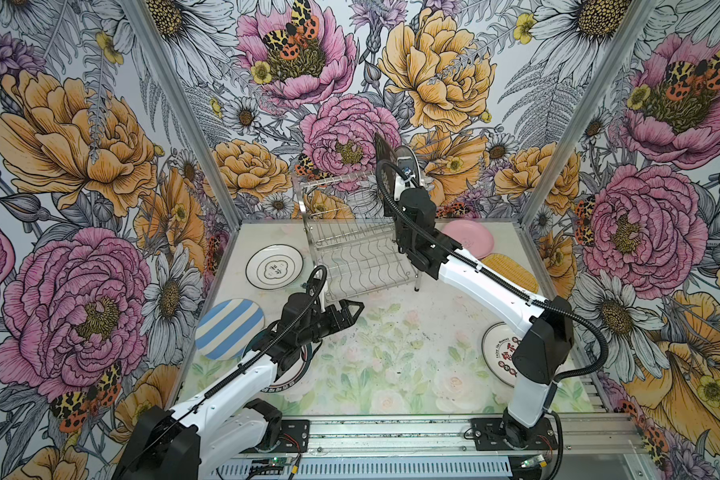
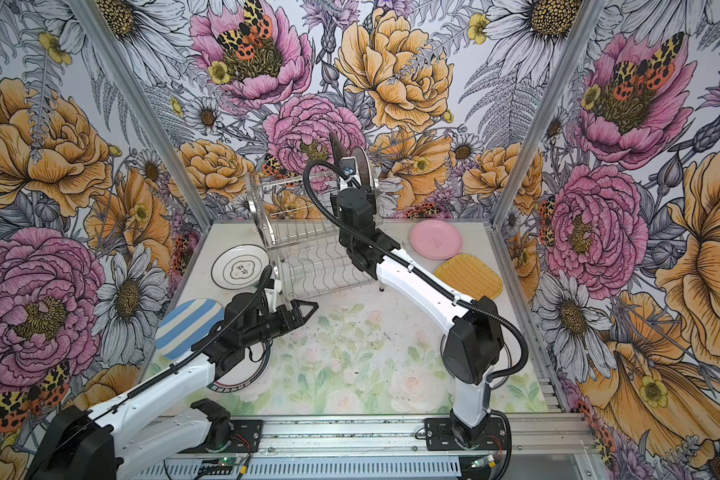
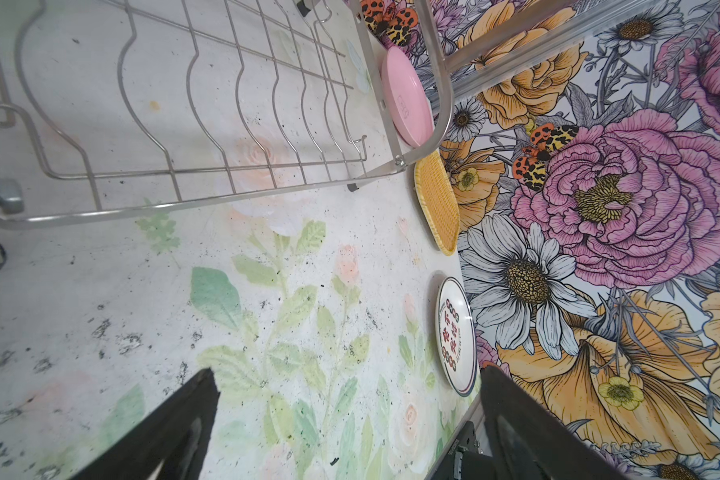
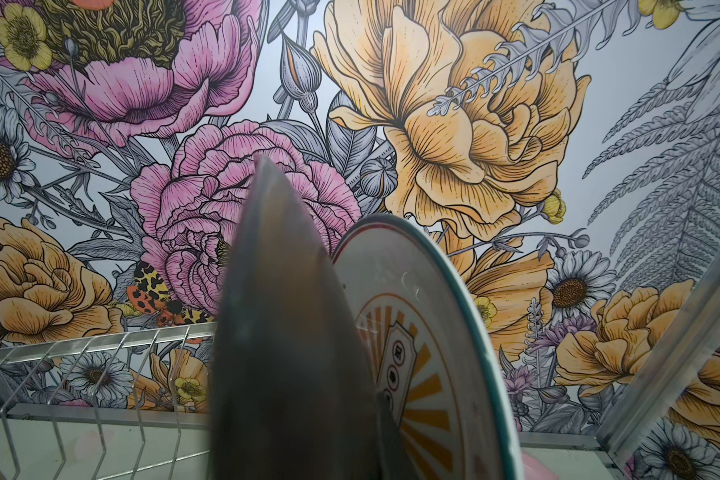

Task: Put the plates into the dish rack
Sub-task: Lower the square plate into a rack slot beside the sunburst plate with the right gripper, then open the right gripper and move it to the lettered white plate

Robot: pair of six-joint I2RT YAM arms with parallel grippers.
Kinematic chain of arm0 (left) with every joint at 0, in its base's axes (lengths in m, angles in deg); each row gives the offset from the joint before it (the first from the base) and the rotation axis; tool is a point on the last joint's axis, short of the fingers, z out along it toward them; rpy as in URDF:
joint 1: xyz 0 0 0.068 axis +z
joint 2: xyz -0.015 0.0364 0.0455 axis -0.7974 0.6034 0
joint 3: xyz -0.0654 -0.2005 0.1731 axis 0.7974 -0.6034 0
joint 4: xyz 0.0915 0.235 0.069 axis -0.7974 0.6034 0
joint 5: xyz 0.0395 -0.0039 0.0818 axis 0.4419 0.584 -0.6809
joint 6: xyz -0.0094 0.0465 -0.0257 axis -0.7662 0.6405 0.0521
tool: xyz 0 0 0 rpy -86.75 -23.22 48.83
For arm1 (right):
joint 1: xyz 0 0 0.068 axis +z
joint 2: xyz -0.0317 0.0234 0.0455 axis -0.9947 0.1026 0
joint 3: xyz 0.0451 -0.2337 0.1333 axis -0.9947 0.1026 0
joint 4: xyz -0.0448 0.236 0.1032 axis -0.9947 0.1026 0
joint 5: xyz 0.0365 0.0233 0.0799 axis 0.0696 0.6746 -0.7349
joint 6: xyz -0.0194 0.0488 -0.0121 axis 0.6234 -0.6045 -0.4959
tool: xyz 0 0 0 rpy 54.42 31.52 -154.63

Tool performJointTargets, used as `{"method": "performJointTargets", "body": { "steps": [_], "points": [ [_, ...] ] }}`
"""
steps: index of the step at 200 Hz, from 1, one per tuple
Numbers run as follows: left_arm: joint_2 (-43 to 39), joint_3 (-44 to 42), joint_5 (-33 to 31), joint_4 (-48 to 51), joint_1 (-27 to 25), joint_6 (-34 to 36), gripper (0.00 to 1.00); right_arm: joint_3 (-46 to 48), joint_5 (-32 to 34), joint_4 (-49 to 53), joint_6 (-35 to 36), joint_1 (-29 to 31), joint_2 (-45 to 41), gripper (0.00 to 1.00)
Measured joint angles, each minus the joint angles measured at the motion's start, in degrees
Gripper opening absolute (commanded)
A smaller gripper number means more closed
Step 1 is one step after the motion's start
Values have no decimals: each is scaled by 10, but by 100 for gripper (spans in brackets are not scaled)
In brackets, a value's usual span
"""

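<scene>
The steel dish rack (image 1: 350,249) stands at the back middle of the table. My right gripper (image 1: 404,174) is shut on the black square plate (image 4: 283,332), holding it on edge at the rack's top tier. Right beside it a white plate with orange rays (image 4: 425,332) stands in the rack. Whether the black plate sits in a slot is hidden. My left gripper (image 3: 350,415) hovers open and empty over the table in front of the rack's lower shelf (image 3: 184,124). Several plates lie flat on the table.
A white cloud-print plate (image 1: 274,266) and a blue striped plate (image 1: 229,330) lie on the left, and another plate (image 1: 292,374) lies under the left arm. On the right lie pink (image 1: 468,239), yellow woven (image 1: 512,270) and white red-lettered (image 1: 499,353) plates. Floral walls enclose three sides.
</scene>
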Motion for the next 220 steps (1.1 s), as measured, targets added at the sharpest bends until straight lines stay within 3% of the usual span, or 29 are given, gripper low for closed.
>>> {"method": "performJointTargets", "body": {
  "steps": [14, 99, 156, 220],
  "points": [
    [0, 0, 0, 0, 0, 0, 99, 2, -3, 10, -5, 0, 0, 0],
    [0, 0, -5, 0, 0, 0, 99, 8, -30, 23, -23, -4, -36, 30],
    [0, 0, -10, 0, -3, 0, 99, 7, -43, 21, -23, -5, -65, 38],
    [-12, -2, -13, 0, -4, 0, 99, 9, -64, 66, -31, -7, -90, 61]
  ]
}}
